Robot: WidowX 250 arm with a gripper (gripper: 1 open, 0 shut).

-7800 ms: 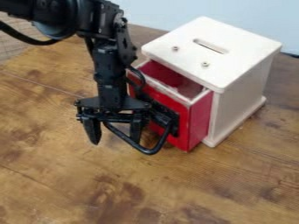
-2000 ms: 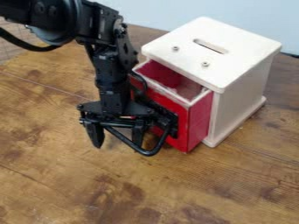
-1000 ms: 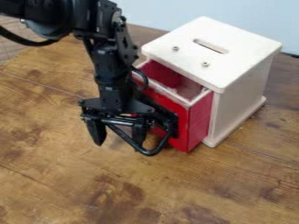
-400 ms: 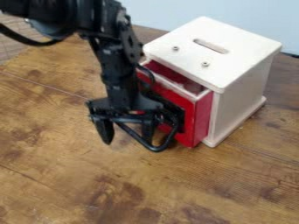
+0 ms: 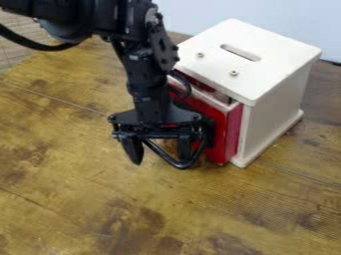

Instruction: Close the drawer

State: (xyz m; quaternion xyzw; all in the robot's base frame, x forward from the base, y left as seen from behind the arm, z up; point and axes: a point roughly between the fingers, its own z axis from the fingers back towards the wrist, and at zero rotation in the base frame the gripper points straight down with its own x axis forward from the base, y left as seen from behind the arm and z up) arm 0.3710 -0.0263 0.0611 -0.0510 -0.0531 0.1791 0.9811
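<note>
The red drawer (image 5: 224, 127) sticks partly out of the white wooden cabinet (image 5: 266, 85), and only a narrow strip of its inside shows at the top. Its black loop handle (image 5: 173, 160) hangs low in front of the red panel. My gripper (image 5: 163, 148) points down right in front of the drawer, open, with its dark fingers (image 5: 135, 150) spread on either side of the handle. The black arm (image 5: 144, 70) leans in from the upper left and hides the drawer's left part.
The cabinet has a slot and two small knobs on its top and stands at the right of a worn wooden table (image 5: 80, 199). A pale wall edge runs behind it.
The arm and gripper have shifted right toward the cabinet. The drawer has slid further in and shows less of its inside than before.
</note>
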